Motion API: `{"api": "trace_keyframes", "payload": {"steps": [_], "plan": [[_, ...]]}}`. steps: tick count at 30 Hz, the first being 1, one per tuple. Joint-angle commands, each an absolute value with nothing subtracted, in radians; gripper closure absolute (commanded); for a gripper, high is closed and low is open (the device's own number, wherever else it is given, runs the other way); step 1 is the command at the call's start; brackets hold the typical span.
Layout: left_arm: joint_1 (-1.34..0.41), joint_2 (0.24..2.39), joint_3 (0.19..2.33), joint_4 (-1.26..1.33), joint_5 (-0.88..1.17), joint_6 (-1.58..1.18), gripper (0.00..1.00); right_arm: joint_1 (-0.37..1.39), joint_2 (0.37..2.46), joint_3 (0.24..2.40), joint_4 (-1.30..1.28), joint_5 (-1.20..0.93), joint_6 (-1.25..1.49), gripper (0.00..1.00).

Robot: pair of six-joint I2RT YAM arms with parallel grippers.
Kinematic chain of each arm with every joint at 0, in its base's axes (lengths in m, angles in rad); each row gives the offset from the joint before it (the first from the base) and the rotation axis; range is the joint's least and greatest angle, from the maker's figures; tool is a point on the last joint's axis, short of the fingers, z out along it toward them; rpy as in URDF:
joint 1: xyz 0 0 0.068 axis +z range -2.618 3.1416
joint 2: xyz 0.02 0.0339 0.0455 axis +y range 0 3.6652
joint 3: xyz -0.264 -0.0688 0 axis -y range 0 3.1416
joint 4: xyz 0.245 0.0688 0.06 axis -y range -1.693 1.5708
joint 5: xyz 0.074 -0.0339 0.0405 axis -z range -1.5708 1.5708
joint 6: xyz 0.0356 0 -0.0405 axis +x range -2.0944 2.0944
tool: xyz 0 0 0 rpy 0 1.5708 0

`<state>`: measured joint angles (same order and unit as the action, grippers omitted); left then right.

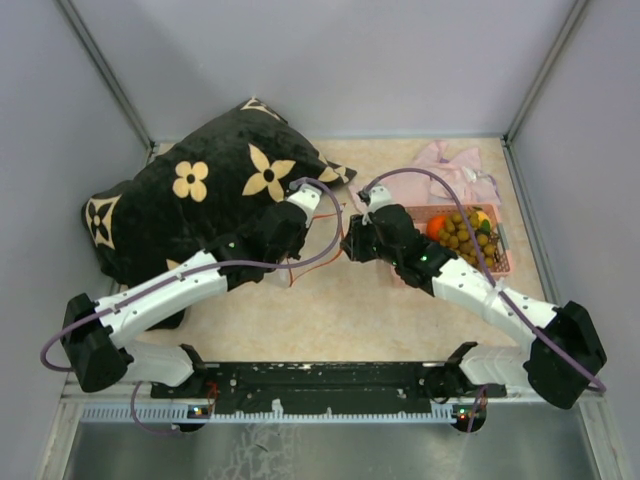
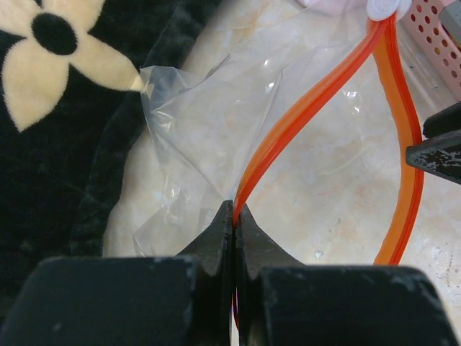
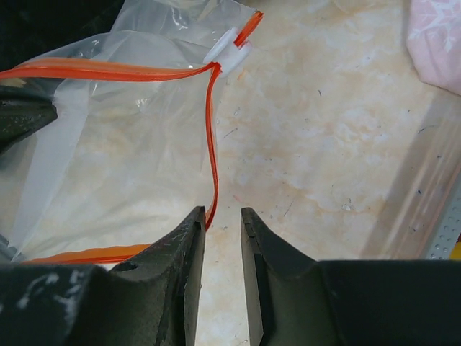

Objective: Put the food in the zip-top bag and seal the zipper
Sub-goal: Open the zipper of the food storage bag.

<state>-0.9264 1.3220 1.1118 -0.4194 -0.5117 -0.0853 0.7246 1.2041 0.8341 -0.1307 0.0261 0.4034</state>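
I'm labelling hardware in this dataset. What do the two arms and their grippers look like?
The left arm and right arm both have white link covers between bulky black joints, each with a small green light. A purple cable loops along each arm. The left gripper and right gripper have black wedge-shaped fingers tapering to narrow tips, scuffed with pale marks.

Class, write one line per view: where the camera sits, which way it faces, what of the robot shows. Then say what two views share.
Top external: above and behind the robot, looking down at the table; the left claw and right claw both show.
Left wrist: on the left arm, looking along its shut fingers at the zip-top bag.
Right wrist: on the right arm, looking past its open fingers at the bag's mouth.
Shared: both wrist views show the zipper and white slider.
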Motion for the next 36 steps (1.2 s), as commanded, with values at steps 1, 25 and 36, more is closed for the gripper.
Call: {"api": "trace_keyframes", "payload": {"steps": [1,25,36], "plan": [[-0.919,1.293,1.099,-0.392,-0.447,-0.129,1.0,0.729,1.201,0.882,-0.084,0.082,0.42,0.72],[-0.883,1.255,1.08,-0.368,-0.47,-0.398,1.0,0.806,1.359,0.778,0.251,-0.046,0.803,0.47],[-0.882,1.206,1.07,-0.381,-0.565,-0.329,1.0,0.828,1.352,0.842,0.031,0.124,0.678,0.9]]}}
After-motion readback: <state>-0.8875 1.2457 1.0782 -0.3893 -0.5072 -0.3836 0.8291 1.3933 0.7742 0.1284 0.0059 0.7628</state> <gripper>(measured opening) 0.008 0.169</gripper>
